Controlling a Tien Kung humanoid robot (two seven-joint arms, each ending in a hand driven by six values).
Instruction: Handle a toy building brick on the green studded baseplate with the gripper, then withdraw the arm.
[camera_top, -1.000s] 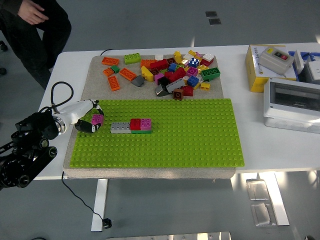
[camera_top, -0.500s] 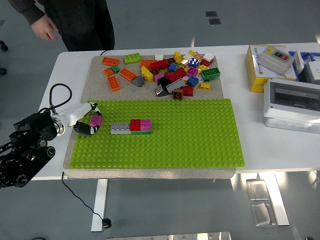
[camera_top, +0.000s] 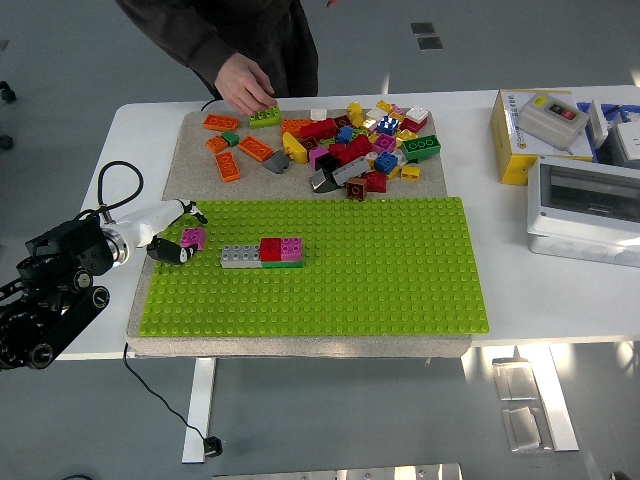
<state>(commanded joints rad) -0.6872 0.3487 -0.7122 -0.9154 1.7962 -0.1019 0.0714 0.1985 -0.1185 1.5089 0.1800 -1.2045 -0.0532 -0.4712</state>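
The green studded baseplate (camera_top: 380, 270) lies on a beige mat. A small pink brick (camera_top: 195, 238) sits on its left edge. My left hand (camera_top: 176, 232) is just left of that brick, its fingers spread on either side and slightly clear of it, holding nothing. A row of grey (camera_top: 240, 256), red (camera_top: 270, 248) and pink (camera_top: 292, 248) bricks sits on the plate just right of the small pink brick. My right hand does not show.
A pile of loose bricks (camera_top: 350, 145) lies on the mat behind the plate. A person's hand (camera_top: 245, 95) reaches down to a green brick (camera_top: 265, 117) at the back left. A yellow box (camera_top: 535, 130) and a grey enclosure (camera_top: 585, 205) stand at the right.
My left hand has drawn back to the left while the small pink brick stayed on the plate. The person has moved right and reached down to the green brick.
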